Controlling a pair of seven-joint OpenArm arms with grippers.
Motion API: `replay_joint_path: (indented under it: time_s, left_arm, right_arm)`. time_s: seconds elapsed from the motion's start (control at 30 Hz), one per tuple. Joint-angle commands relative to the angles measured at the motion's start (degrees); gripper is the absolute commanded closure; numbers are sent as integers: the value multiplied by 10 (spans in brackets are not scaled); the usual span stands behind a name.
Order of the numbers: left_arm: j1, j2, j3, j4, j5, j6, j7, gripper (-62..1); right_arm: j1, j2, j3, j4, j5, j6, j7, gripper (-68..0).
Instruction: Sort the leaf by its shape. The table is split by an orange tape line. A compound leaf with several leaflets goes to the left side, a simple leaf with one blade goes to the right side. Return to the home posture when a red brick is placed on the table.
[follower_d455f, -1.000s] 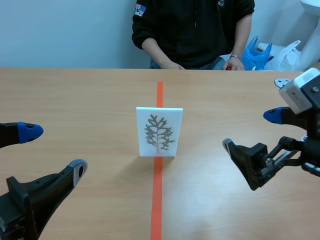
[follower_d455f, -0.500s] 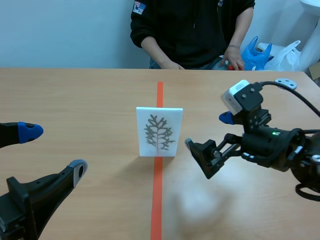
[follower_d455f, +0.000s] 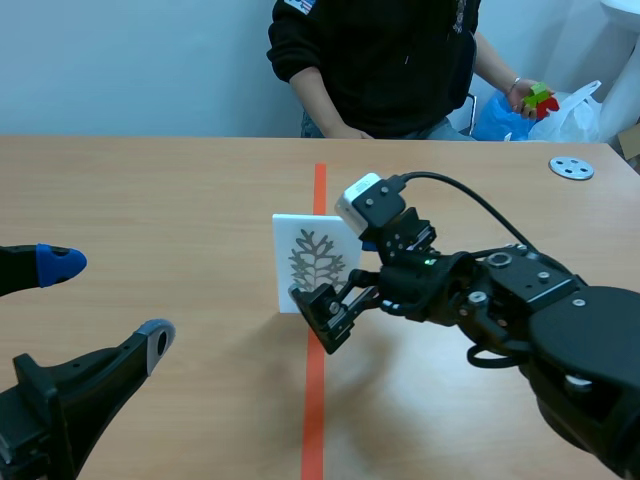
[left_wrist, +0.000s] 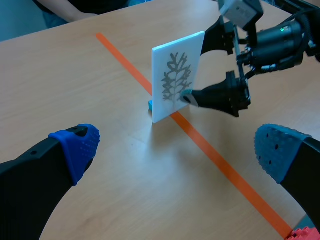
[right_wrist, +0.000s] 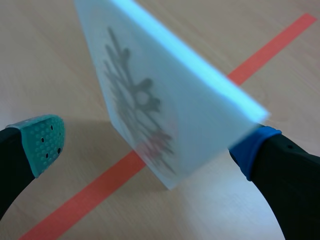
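A white card with a grey, many-branched leaf printed on it stands upright on the orange tape line. My right gripper comes in from the right and is open around the card, one finger in front of it and one behind. In the right wrist view the card stands between the teal pad and the blue pad, with a gap on each side. My left gripper is open at the near left, well short of the card.
A person sits across the table, one raised hand holding green and red bricks. A grey disc lies at the far right. Blue and white bags sit behind the table edge.
My right arm has swung left from the right side to the card, and its open fingers now straddle it. The person's hand rose with the bricks. The left arm kept still.
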Motion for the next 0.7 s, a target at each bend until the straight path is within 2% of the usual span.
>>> replay_joint_path:
  time_s: [0.0, 0.1, 0.13, 0.37, 0.67]
  left_arm:
    - [-3, 3, 2, 12, -3, -1, -8, -623]
    - [-3, 3, 2, 12, -3, -1, -8, -623]
    - [-3, 3, 2, 12, -3, -1, -8, -623]
    - [-3, 3, 2, 12, -3, -1, -8, -623]
    - [-3, 3, 2, 12, -3, -1, -8, -623]
  right_arm:
    - [14, -4, 1, -2, -5, 0, 16, -679]
    - [19, -14, -5, -15, -16, 0, 21, -679]
    - [19, -14, -7, -15, -16, -3, 21, -657]
    - [18, -11, -7, -15, -16, -5, 25, -358]
    - [18, -11, -7, -15, -16, -5, 25, -134]
